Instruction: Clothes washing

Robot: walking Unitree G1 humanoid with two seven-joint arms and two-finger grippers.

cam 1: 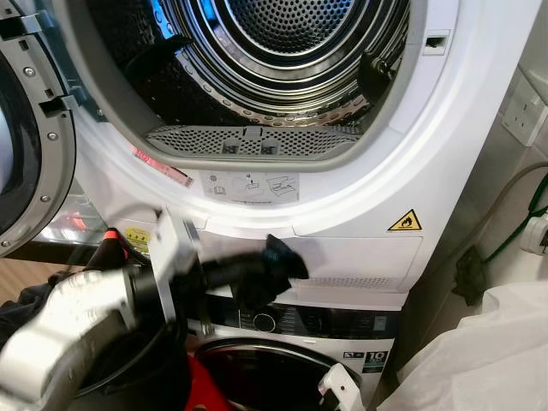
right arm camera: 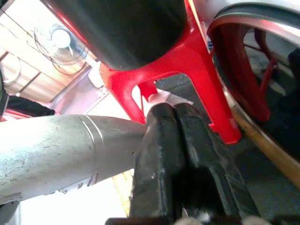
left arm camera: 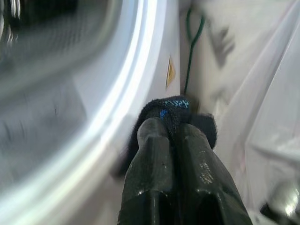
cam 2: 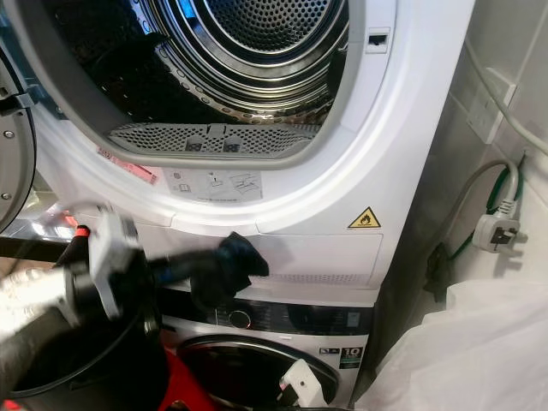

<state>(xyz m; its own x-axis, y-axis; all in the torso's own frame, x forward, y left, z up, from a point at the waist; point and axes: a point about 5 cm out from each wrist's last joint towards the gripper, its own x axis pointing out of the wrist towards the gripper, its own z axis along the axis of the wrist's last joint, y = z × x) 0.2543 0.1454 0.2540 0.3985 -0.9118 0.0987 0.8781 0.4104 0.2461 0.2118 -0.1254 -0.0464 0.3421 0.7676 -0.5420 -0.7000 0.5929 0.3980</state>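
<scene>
**Dark cloth pinched at the tips of the left fingers, below the dryer opening**

A small dark cloth [cam 1: 278,257] is held by the left gripper [cam 1: 257,272], clamped between the closed fingers [left arm camera: 154,154] and bunched around and beyond their tips. It is raised in front of the white panel just below the open drum [cam 1: 282,51] of the upper machine, near the yellow warning sticker [cam 1: 404,222], and above the control strip of the lower machine [cam 1: 300,330].

The right gripper [right arm camera: 180,140] is seen low beside a red stool [right arm camera: 187,70], its fingers pressed together with nothing visible between them.
</scene>
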